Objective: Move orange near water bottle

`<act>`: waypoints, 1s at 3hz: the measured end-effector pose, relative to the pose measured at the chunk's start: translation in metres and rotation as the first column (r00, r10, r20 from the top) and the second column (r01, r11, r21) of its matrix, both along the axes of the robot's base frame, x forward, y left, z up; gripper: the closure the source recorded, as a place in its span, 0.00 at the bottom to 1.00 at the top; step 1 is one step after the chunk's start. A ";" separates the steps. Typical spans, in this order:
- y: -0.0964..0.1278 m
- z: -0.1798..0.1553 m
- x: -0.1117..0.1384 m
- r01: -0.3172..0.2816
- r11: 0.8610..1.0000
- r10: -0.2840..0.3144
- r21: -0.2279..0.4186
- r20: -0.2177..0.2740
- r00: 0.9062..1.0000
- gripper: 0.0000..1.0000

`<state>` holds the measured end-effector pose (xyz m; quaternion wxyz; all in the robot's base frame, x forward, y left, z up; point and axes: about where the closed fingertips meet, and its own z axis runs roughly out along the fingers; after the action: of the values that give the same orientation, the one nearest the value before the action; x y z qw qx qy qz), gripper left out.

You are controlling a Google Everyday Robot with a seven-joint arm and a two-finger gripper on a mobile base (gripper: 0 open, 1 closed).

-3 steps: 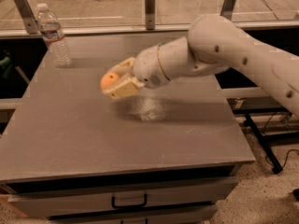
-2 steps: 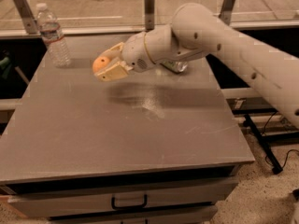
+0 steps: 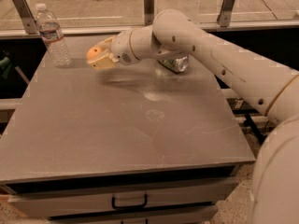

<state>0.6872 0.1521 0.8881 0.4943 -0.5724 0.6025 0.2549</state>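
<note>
Grey counter runs back from its near edge, above a drawer with a dark handle, and nothing sits on this front half. Farther back the change shows: the gripper has swung from over the middle of the counter to a spot close to the far-left corner, and it hangs just above the surface, casting a blurred shadow beneath. Its claw is clamped on the orange, which peeks out on the side facing the corner, so the fruit is off the counter and in the grip. That shift has cut most of the gap to the water bottle, which stands upright at the far-left corner, near the gripper but not touching it. By my reading the carry is nearly done, and what remains is lowering and letting go. A shiny can lies by the far edge behind the white arm, right of the gripper and off the route. Between orange and bottle I see bare counter, so the main hazard is nudging the bottle. Beyond the far edge runs a glass barrier with metal posts.
</note>
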 end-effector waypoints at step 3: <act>0.060 -0.029 0.046 0.085 0.995 -0.080 0.054 -0.103 0.992 0.59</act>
<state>0.7333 0.2125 0.8595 0.4899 -0.5189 0.6422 0.2801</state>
